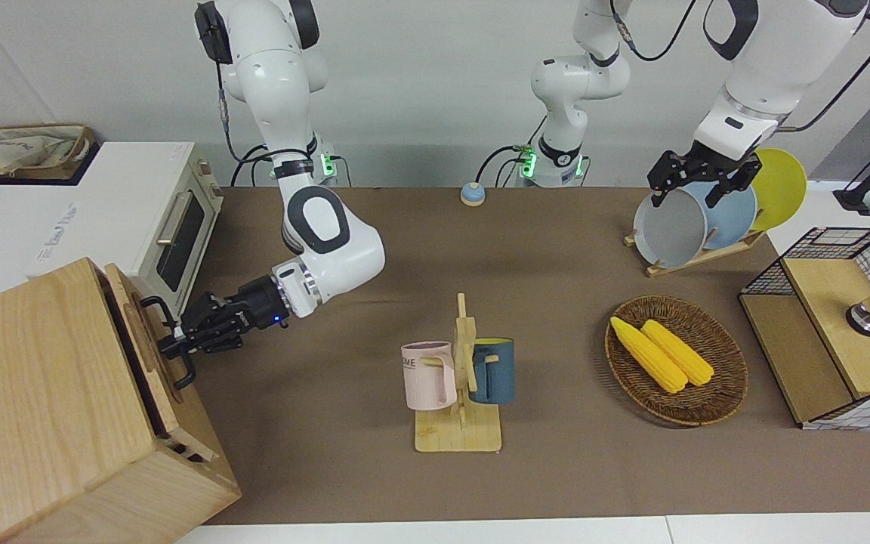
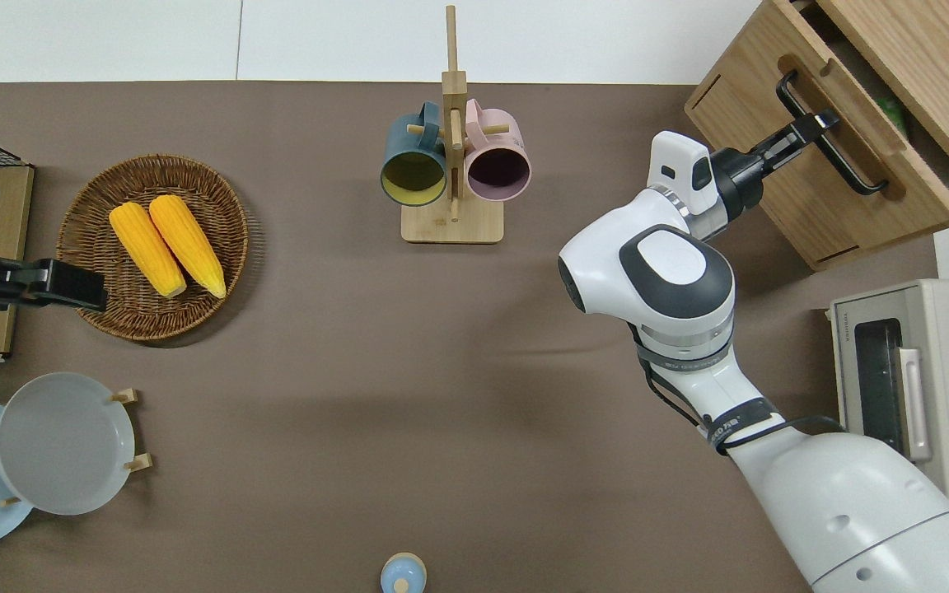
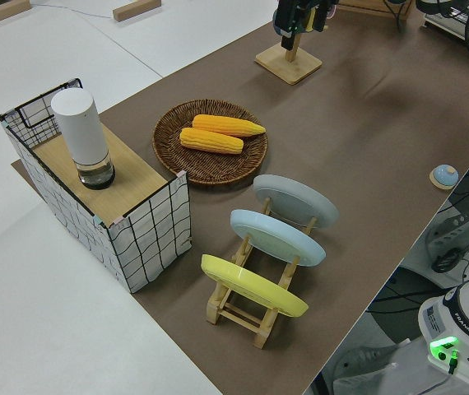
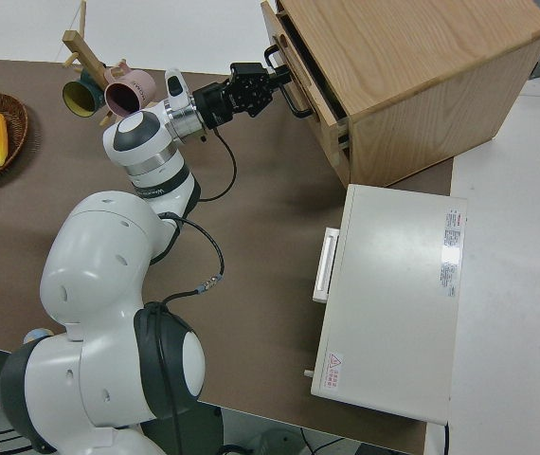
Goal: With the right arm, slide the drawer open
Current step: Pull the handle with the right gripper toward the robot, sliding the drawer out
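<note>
Right claw (image 2: 820, 125) is clamped on the black handle (image 2: 829, 148) of the drawer (image 2: 841, 123), which sits in the wooden cabinet (image 1: 42, 408) at the right arm's end of the bench (image 2: 441, 371), front already a crack out. Handle's long axis runs crosswise to the claw; drawer lies straight ahead of the fingertips w/ the wrist in line, so pull probably goes back along the forearm. Left arm's parked, claw (image 1: 695, 181) wide open.

Light-wood drawer (image 2: 870, 123), slightly ajar from its cabinet (image 2: 927, 49), black loop handle (image 2: 825, 136) clasped in the right gripper (image 2: 822, 125) reaching level.
</note>
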